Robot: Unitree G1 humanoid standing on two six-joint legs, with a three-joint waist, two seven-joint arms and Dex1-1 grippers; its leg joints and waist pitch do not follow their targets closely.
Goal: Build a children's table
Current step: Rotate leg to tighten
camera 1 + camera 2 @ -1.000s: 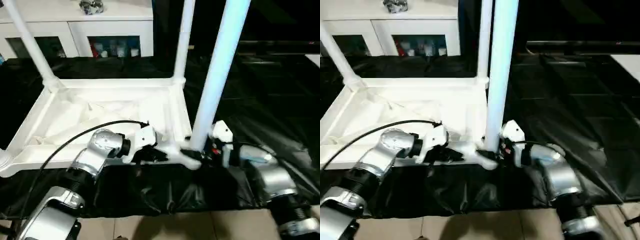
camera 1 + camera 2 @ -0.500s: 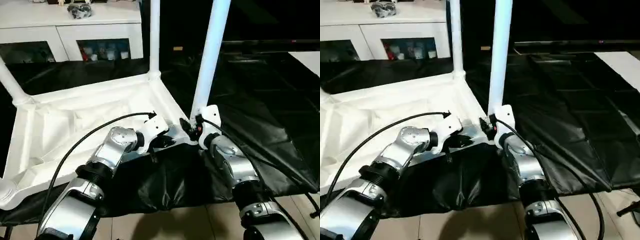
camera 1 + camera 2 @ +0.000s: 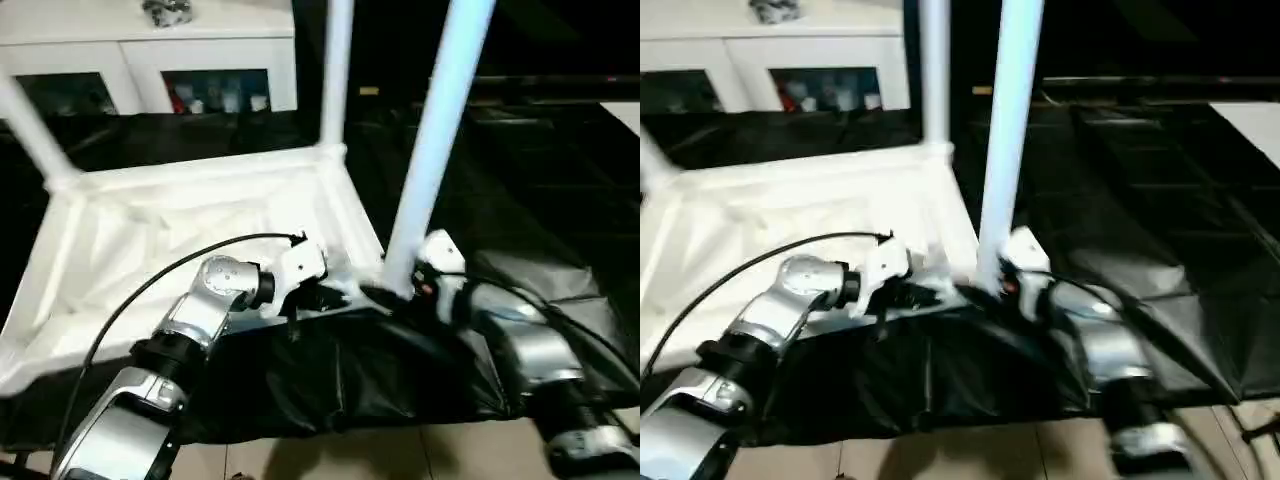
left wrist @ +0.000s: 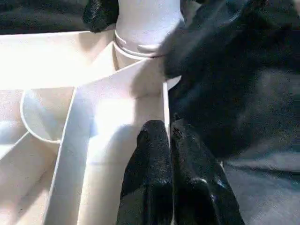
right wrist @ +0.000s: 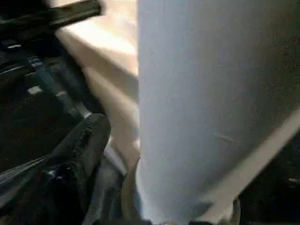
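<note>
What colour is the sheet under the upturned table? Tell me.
Black and crinkled: the sheet lies under the white table, clearest in the left eye view.

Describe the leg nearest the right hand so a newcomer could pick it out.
The white table lies upside down on black sheeting, legs pointing up. At its near right corner, by the right hand, stands the leg. It looks the thickest and bluish; the other legs are farther back and plain white.
</note>
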